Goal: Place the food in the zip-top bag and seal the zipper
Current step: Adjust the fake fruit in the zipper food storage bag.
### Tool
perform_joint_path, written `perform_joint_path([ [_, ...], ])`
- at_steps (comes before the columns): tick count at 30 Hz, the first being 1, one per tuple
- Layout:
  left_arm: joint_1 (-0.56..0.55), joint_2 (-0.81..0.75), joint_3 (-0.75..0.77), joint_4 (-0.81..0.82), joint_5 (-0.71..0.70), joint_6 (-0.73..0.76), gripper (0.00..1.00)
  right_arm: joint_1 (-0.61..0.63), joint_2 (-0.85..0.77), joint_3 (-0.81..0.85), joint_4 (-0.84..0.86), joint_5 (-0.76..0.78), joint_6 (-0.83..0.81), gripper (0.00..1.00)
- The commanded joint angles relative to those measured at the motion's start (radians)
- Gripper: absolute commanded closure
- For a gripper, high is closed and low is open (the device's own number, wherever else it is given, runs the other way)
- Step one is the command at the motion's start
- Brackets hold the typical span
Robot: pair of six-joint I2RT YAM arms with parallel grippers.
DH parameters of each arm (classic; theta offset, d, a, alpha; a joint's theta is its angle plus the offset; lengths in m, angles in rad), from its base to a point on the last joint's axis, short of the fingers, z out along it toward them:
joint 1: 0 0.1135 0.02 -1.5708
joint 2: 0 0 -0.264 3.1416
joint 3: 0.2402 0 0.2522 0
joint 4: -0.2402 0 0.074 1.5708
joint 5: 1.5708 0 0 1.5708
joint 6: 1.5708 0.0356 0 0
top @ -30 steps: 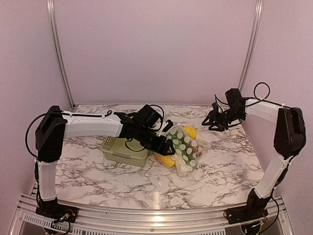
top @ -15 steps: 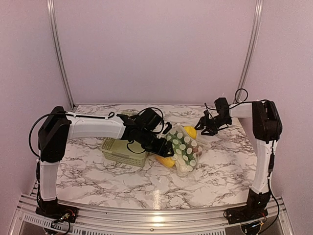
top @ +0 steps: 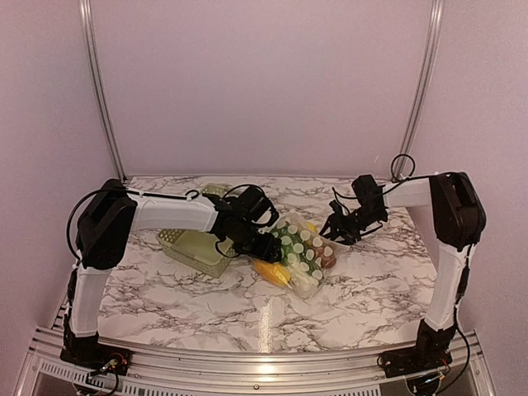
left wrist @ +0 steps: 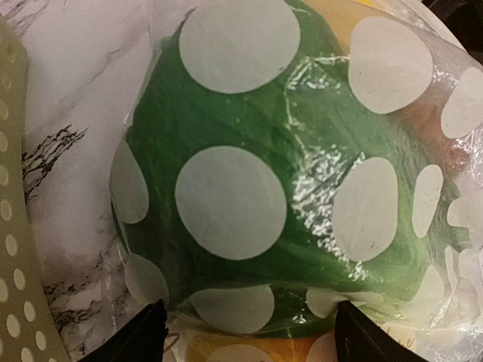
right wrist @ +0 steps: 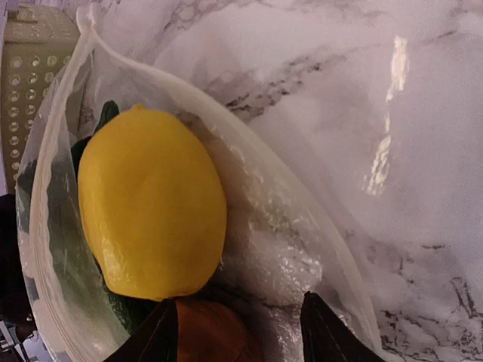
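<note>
Facing green vegetable (left wrist: 317, 105), left tool (left wrist: 253, 335) seems parted; right tool (right wrist: 238, 332), parted, faces yellow fruit (right wrist: 151, 211).

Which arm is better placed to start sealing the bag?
Probably right: the right gripper sits at the bag's open mouth, rim just ahead. The left gripper is at the opposite side, open against the green piece through the plastic.

Counter (top: 165, 305): 1 | robot arms (top: 169, 213): 2 | pincers: 2, being left pincer (top: 272, 246) and right pincer (top: 330, 229) | zip-top bag (top: 304, 247): 1 | lattice basket (top: 194, 247): 1 | yellow oval fruits (right wrist: 151, 204): 2 | dark green vegetable (left wrist: 302, 136): 1 clearly discernible | brown round piece (right wrist: 207, 335): 1
</note>
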Motion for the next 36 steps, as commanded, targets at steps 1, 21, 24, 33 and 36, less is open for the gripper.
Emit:
perform_joint_path([
  [1, 0.025, 0.012, -0.010, -0.074, -0.068, 0.017, 0.21, 0.014, -0.093, -0.070, -0.085, 0.053, -0.044, 0.47],
  [21, 0.034, -0.218, -0.066, 0.002, -0.105, 0.056, 0.18, 0.005, -0.235, 0.081, -0.107, 0.196, -0.021, 1.00],
  [24, 0.037, -0.298, -0.086, 0.024, -0.127, 0.051, 0.16, 0.022, -0.282, 0.122, -0.117, 0.213, -0.029, 1.00],
  [33, 0.047, -0.335, -0.114, 0.020, 0.017, 0.055, 0.18, -0.017, -0.232, 0.087, -0.215, 0.284, -0.001, 0.78],
  [36, 0.040, -0.350, -0.152, 0.021, 0.027, 0.057, 0.18, -0.030, -0.200, 0.057, -0.221, 0.270, -0.015, 0.67],
])
